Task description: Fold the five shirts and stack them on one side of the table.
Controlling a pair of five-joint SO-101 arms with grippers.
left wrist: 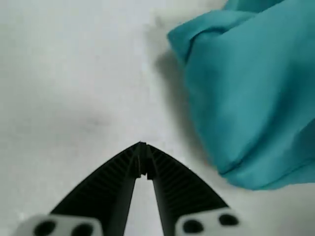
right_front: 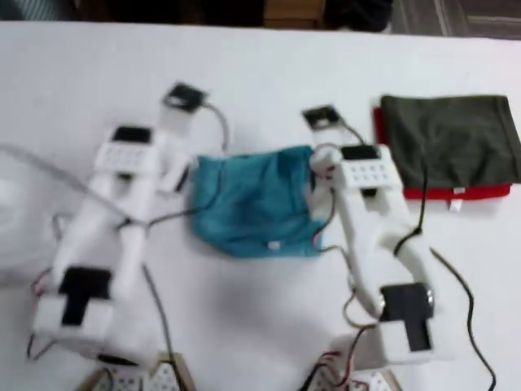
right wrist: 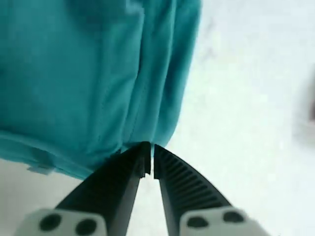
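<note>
A teal shirt [right_front: 252,204] is seen on the white table [right_front: 244,73], roughly folded, with loose, rounded edges and a small label at its near hem. It lies at the middle of the table, between the two arms. To one side, a dark green shirt [right_front: 452,142] is laid folded on a red shirt [right_front: 440,193], whose edge shows beneath. Three shirts are counted: one teal, one dark green, one red. The left gripper [left wrist: 141,157] is held over bare table beside the teal shirt, jaws together. The right gripper [right wrist: 149,157] is set at the shirt's edge, jaws together; pinched cloth cannot be told.
</note>
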